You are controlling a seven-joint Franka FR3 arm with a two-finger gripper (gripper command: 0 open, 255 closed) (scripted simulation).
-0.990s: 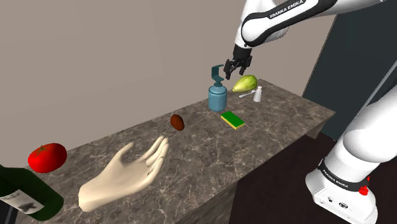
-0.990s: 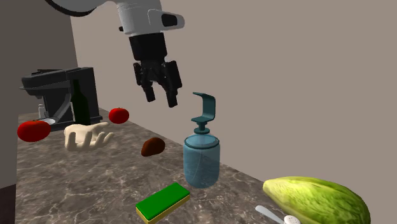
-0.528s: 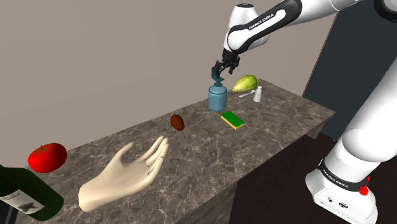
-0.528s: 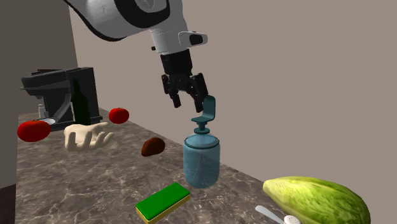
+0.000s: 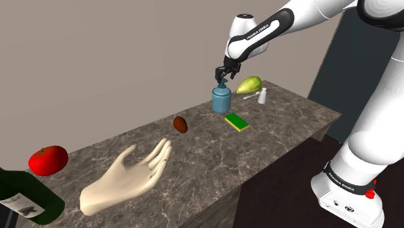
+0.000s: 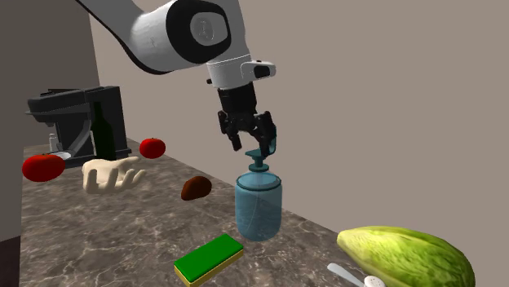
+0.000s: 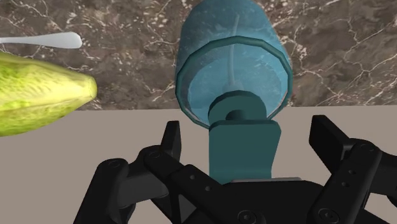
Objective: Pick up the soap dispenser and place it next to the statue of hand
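The soap dispenser (image 5: 221, 99) is a teal, see-through bottle with a darker pump head, standing upright near the far end of the marble counter. In the second exterior view the dispenser (image 6: 258, 204) stands just below my gripper (image 6: 254, 143). My gripper (image 5: 223, 72) is open and straddles the pump spout. In the wrist view the dispenser (image 7: 232, 63) shows from above, and the gripper (image 7: 251, 143) has a finger on each side of the pump head with gaps, not touching it. The cream hand statue (image 5: 126, 177) lies palm up at the shoulder view's lower left; in the second exterior view the statue (image 6: 110, 174) lies farther back.
Beside the dispenser lie a green sponge (image 5: 237, 121), a yellow-green vegetable (image 5: 249, 85) and a white spoon (image 6: 351, 277). A brown lump (image 5: 180, 124) sits mid-counter. A tomato (image 5: 47, 160) and a dark green bottle (image 5: 26, 197) flank the statue. A black coffee machine (image 6: 77, 122) stands behind.
My gripper has swung toward the shoulder view's left and come down from above and beside the dispenser to around its pump head. It stays open. The dispenser has not moved.
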